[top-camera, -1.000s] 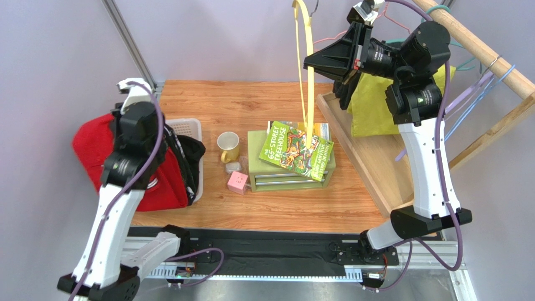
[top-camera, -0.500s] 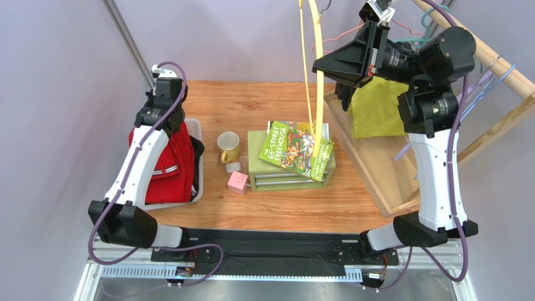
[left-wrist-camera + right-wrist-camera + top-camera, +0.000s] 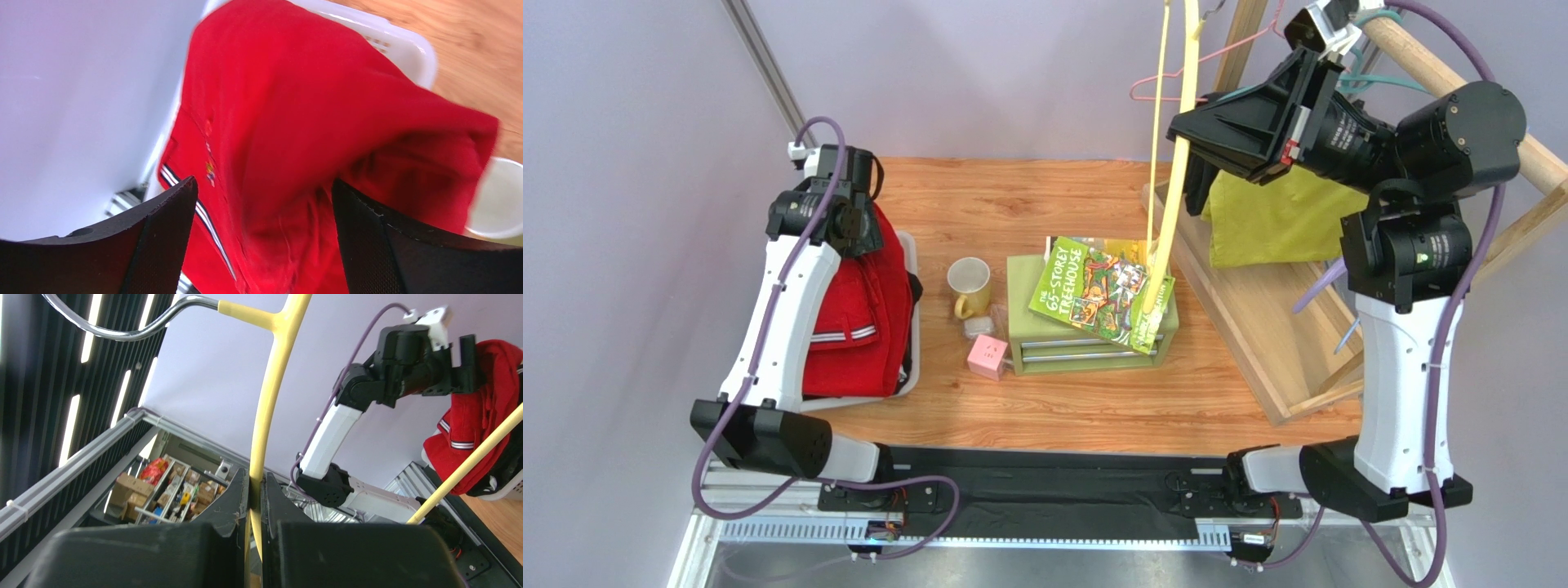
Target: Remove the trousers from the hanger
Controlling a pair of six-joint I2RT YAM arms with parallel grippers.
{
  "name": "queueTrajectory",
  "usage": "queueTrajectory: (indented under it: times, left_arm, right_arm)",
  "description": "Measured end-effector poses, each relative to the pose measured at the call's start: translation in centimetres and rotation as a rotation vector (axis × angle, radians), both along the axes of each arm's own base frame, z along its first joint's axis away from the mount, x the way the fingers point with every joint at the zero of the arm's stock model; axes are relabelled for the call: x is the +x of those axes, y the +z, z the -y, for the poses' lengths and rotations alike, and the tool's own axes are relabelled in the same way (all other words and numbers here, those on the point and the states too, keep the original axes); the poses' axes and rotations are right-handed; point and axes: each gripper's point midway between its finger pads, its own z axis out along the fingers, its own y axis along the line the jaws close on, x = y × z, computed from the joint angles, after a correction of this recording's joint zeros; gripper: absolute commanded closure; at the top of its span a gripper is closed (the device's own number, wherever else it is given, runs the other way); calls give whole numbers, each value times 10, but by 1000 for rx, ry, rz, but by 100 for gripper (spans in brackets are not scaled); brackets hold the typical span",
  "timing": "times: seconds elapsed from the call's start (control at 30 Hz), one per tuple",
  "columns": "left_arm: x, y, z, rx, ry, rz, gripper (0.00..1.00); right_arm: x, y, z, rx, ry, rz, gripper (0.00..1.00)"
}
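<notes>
Left gripper open over red trousers; right gripper clamps yellow hanger, which may snag the book.

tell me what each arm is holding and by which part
Right gripper pinches the yellow hanger on its arm below the hook; left gripper, open over the red trousers, holds nothing.

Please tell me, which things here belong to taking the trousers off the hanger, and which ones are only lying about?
For the job:
red trousers
yellow hanger
white basket
wooden rail

Only lying about:
mug
pink cube
book
green box
yellow-green trousers
</notes>
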Motion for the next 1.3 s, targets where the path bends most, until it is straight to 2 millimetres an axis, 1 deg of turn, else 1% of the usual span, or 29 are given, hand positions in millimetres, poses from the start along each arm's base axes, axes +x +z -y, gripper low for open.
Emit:
queueTrajectory:
  times: [0.13, 0.23, 0.37, 0.4, 0.47, 0.5, 0.63, 0.77, 0.87, 0.93, 1.0, 1.07, 1.17, 1.23, 1.3]
  left_arm:
    - [-10, 15, 14, -109, 1, 57, 7]
    - [-18, 34, 26, -196, -26, 132, 6]
    - [-30, 69, 50, -340, -106, 264, 6]
    - [-32, 76, 56, -371, -128, 292, 6]
    - [-37, 90, 74, -443, -195, 343, 6]
    - [-38, 94, 81, -467, -223, 356, 6]
    - [-42, 106, 116, -561, -348, 380, 6]
    - [-40, 111, 142, -604, -437, 368, 6]
    - [-34, 123, 169, -639, -523, 363, 6]
    - [-31, 133, 189, -666, -580, 361, 6]
    - [-27, 141, 206, -686, -627, 364, 6]
    - [-29, 148, 224, -706, -684, 364, 6]
    - [-39, 150, 245, -731, -754, 345, 5]
    - [-44, 150, 252, -744, -784, 333, 5]
    - [-46, 150, 255, -748, -795, 329, 5]
  right_arm:
    - [5, -2, 10, 0, -84, -26, 100]
    - [11, -7, 20, -4, -162, -64, 100]
    - [17, -13, 32, 4, -267, -135, 100]
    - [19, -15, 34, 7, -291, -155, 100]
    - [19, -19, 40, 15, -342, -199, 100]
    - [19, -22, 42, 18, -362, -218, 100]
    - [6, -32, 50, 34, -429, -272, 100]
    - [-14, -40, 58, 52, -487, -296, 100]
    - [-25, -53, 64, 61, -532, -313, 100]
    - [-27, -61, 68, 63, -562, -329, 100]
    - [-21, -68, 71, 62, -592, -344, 100]
    - [-4, -74, 76, 49, -646, -361, 100]
    - [29, -87, 85, 21, -731, -404, 100]
    - [57, -100, 93, -9, -800, -450, 100]
    - [80, -109, 101, -36, -866, -477, 100]
